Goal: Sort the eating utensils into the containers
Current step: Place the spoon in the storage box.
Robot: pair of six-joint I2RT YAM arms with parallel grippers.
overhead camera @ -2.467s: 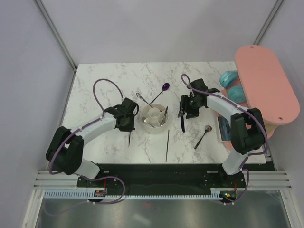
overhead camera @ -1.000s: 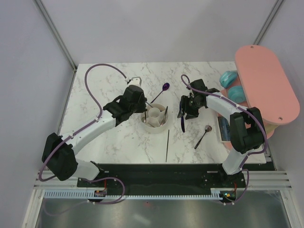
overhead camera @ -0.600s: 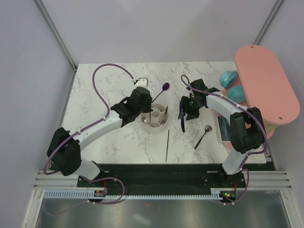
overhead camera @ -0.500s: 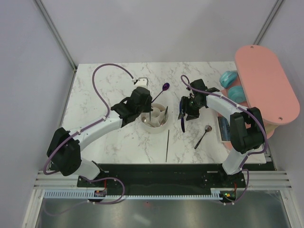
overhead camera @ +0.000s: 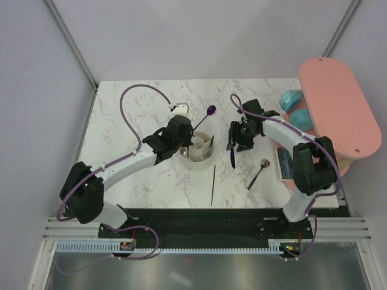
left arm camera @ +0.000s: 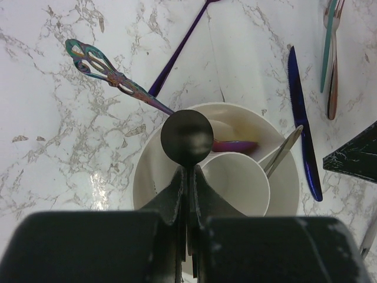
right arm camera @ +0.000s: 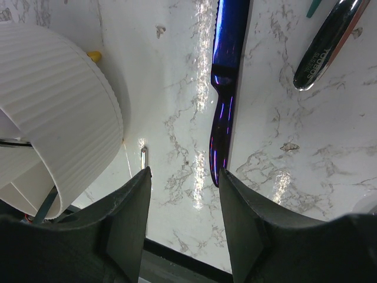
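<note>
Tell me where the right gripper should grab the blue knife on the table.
I'd take the blue knife by its narrow handle end, the end nearest the open right gripper, not the wider serrated blade. It lies flat on the marble table, apart from the white holder, so come straight down from above with the fingers straddling its long edges, pinching across its width.

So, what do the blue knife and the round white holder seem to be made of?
The blue knife: probably metal with a glossy blue-violet coating, since it mirrors the light in sharp streaks. The white holder: likely matte plastic, as its outer wall has fine moulded ribs and shows no glare.
</note>
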